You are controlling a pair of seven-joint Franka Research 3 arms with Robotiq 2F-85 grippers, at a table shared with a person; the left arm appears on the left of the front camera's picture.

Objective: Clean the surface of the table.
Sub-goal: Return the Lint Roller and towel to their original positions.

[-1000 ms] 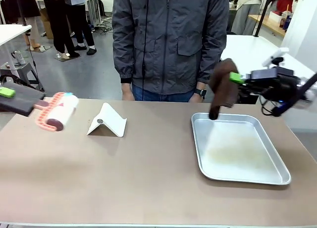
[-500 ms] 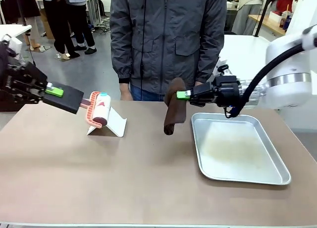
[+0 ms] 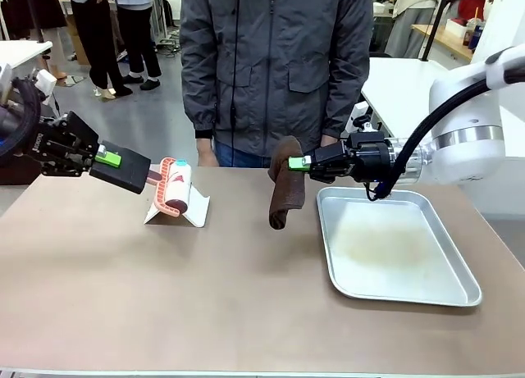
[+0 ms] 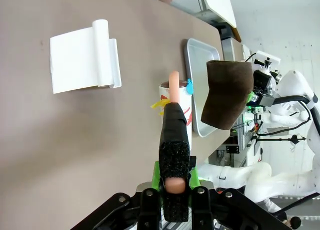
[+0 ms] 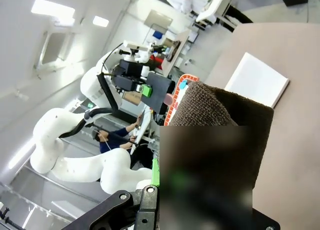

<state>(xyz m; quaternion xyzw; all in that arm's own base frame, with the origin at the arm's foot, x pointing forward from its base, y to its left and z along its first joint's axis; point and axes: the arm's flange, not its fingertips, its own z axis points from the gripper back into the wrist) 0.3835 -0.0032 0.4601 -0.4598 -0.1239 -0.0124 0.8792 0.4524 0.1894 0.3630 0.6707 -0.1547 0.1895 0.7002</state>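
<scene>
The brownish counter (image 3: 205,296) runs across the whole front view, and its near half is bare. Farther back on the right sits a shallow silver tray (image 3: 394,247), flat on the counter. Back left there's a white folded stand (image 3: 178,202) resting on the surface like a little tent.

The left end effector (image 3: 105,158) comes in from the left and is clenched on the handle of a lint roller (image 3: 171,188), whose pink-framed roll hangs high in the air, well clear of the white stand. In the left wrist view the handle (image 4: 174,155) sits squeezed between the black pads.

The right end effector (image 3: 297,161) reaches in from the right, clamped on a dark brown cloth (image 3: 284,189) that dangles above the counter just left of the tray's far corner.

Behind the far edge stands a person in a grey jacket (image 3: 275,62), right up against the counter.
</scene>
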